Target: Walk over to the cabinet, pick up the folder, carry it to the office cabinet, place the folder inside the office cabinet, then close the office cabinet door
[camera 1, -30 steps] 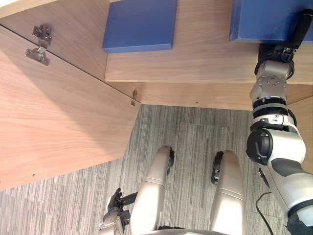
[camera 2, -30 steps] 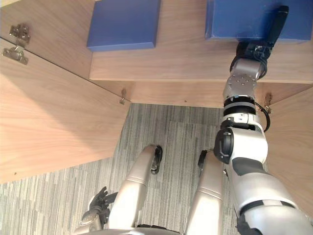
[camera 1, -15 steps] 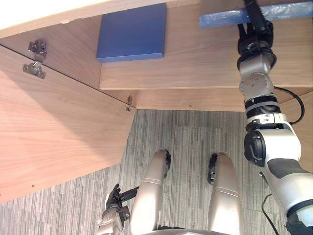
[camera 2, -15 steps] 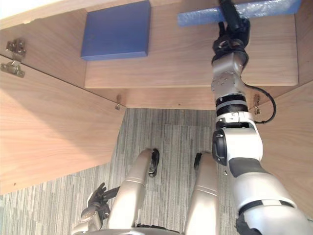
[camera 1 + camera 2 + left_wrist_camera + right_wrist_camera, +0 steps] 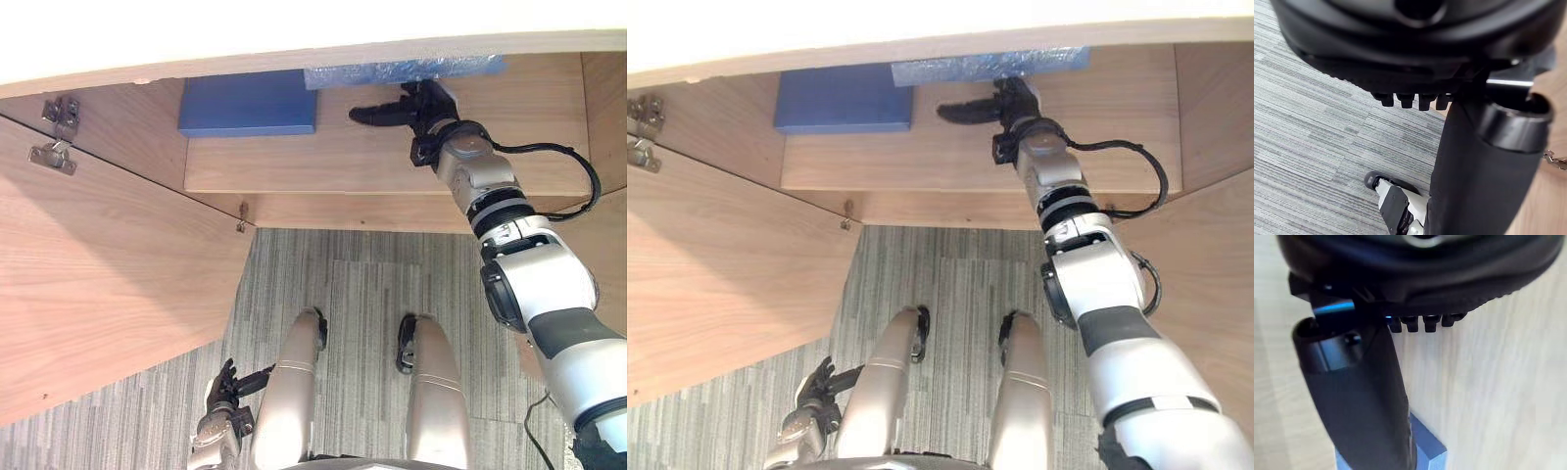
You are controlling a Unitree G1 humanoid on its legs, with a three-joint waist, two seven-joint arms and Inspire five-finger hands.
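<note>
Right hand (image 5: 419,102) is inside the cabinet, low over the shelf (image 5: 343,162), fingers loose and apart, nothing in it. Its thumb points across at the blue slab (image 5: 250,103) on the shelf's left side. Folder (image 5: 402,70) sits at the back of the shelf, edge-on to the head camera, half tucked under the cabinet top. It's just beyond the hand, touching the fingertips or a hair off, can't tell which. It butts against or slightly overlaps the slab's right end. My read: the place step is basically done, with the folder in and out of the grip. Next move calls for pulling the right arm straight back out without dragging the folder forward, then getting clear of the opening. After that, swing the door (image 5: 108,284) shut. It's wide open on the left, and a second panel looks open on the right too, so probably both need closing. Left hand (image 5: 223,399) hangs low by the leg, fingers relaxed, idle. It's the nearer one for the left door.
</note>
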